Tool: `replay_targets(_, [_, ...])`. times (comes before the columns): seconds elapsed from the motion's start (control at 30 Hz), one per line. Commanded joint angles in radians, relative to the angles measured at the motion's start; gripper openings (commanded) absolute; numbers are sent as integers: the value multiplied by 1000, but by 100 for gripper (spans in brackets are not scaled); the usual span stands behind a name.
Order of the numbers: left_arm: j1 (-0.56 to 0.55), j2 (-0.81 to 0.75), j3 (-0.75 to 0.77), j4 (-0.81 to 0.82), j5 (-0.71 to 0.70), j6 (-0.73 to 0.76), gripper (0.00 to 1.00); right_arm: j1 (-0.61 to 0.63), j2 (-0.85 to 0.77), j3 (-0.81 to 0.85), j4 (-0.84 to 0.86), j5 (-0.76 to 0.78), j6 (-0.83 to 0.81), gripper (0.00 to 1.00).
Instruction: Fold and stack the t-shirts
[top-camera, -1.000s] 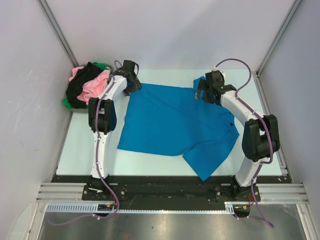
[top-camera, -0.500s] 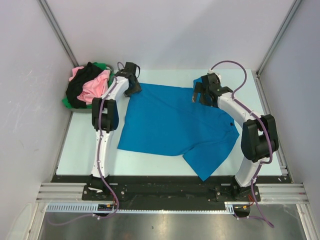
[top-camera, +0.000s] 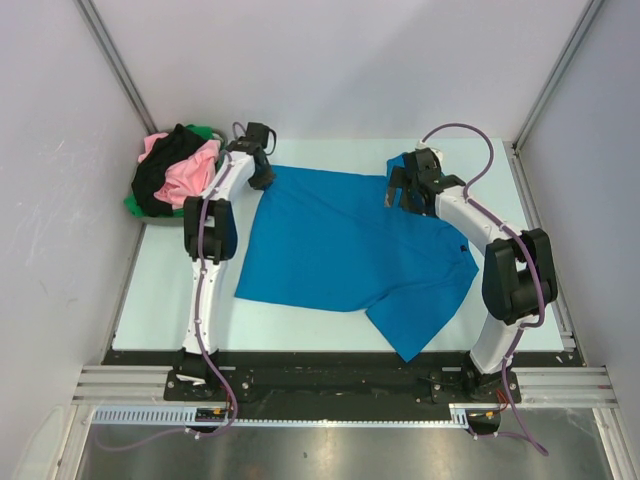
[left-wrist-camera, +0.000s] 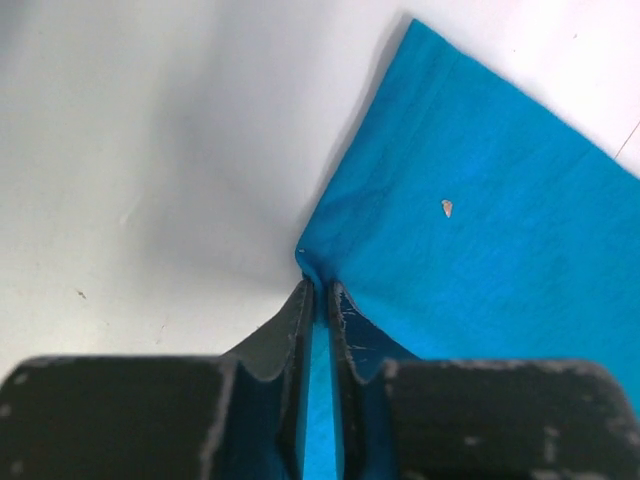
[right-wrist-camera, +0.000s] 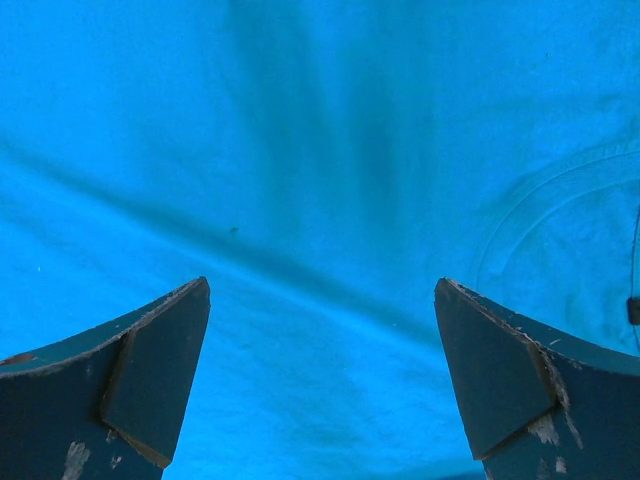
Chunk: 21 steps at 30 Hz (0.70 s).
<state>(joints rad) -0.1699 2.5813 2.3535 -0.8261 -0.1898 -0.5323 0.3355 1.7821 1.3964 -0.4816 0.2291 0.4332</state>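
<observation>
A bright blue t-shirt (top-camera: 350, 250) lies spread flat on the pale table (top-camera: 160, 300). My left gripper (top-camera: 264, 176) sits at the shirt's far left corner and is shut on the blue cloth (left-wrist-camera: 440, 230), which is pinched between its two fingers (left-wrist-camera: 290, 330). My right gripper (top-camera: 398, 192) hovers over the shirt's far right part, jaws wide open, with only flat blue fabric (right-wrist-camera: 320, 200) under them. Pink, black and green t-shirts (top-camera: 175, 175) are heaped at the far left.
The heap of shirts sits on the table's far left corner against the left wall. Metal frame posts (top-camera: 115, 60) run along the white back walls. The table's near edge meets a black rail (top-camera: 330, 375) where the arm bases stand.
My left gripper has closed on the shirt's far left corner. The right gripper has drifted slightly left over the shirt and stays open.
</observation>
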Motion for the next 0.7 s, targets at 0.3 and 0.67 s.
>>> replay_targets(0.3, [53, -29, -83, -42, 26, -21, 0, 5, -29, -7, 5, 32, 6, 100])
replay_targets(0.67, [116, -82, -180, -15, 26, -17, 0, 5, -38, -8, -3, 38, -2, 100])
